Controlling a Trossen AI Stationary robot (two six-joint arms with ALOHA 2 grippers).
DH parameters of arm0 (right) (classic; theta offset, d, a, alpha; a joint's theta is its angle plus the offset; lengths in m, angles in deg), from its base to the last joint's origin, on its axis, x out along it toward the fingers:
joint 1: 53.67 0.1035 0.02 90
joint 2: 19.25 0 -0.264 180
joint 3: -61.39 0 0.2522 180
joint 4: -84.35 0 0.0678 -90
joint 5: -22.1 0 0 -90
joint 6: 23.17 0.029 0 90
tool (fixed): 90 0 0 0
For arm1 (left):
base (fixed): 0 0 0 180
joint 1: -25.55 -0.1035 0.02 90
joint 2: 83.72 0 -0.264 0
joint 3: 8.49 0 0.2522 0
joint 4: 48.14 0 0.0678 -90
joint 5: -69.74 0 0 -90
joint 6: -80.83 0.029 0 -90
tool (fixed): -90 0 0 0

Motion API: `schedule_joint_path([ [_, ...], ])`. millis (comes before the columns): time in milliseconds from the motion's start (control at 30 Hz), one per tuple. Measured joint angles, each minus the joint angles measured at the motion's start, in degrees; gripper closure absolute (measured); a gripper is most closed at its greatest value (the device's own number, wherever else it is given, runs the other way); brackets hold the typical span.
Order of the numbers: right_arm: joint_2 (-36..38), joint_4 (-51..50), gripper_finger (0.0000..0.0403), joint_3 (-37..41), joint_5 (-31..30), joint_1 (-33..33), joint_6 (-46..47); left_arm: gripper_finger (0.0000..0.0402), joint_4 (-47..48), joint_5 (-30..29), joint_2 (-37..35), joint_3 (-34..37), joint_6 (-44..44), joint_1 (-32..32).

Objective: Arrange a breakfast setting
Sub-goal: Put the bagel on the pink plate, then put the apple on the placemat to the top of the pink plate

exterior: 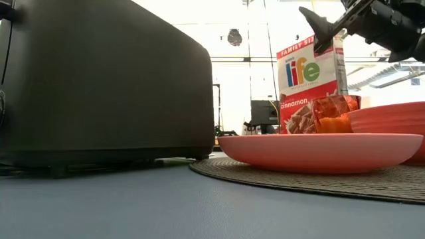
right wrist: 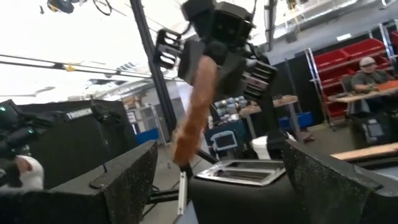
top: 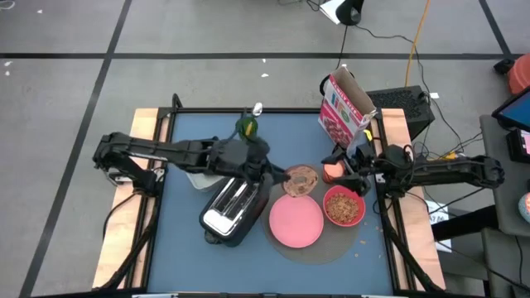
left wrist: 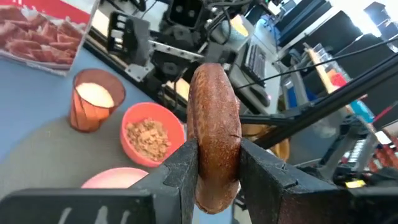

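Bread [left wrist: 214, 134] pinched edge-on in left claw [left wrist: 216, 165], right claw [right wrist: 221, 186] spread, toaster [right wrist: 239, 180] beyond.

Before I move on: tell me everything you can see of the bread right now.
The bread is a round, flat, browned slice with a rough, speckled crust. It stands on edge, clamped across its thickness between the left hand's two dark fingers and lifted off the table. From above it hangs just past the toaster, over the mat near the pink plate's far rim. Nothing but the fingers touches it.
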Motion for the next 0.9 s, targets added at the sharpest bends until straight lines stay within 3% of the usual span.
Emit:
schedule_joint_path([
  [400,-4.4,2.4,0.0067,0.0,-4.1,4.2,-0.1,0.0292,-7.2,-0.1,4.7,0.0,7.4,-1.6],
  [900,-6.9,4.4,0.0067,0.0,-4.5,6.4,-0.2,0.0304,-2.9,0.0,6.9,0.0,8.3,-2.4],
])
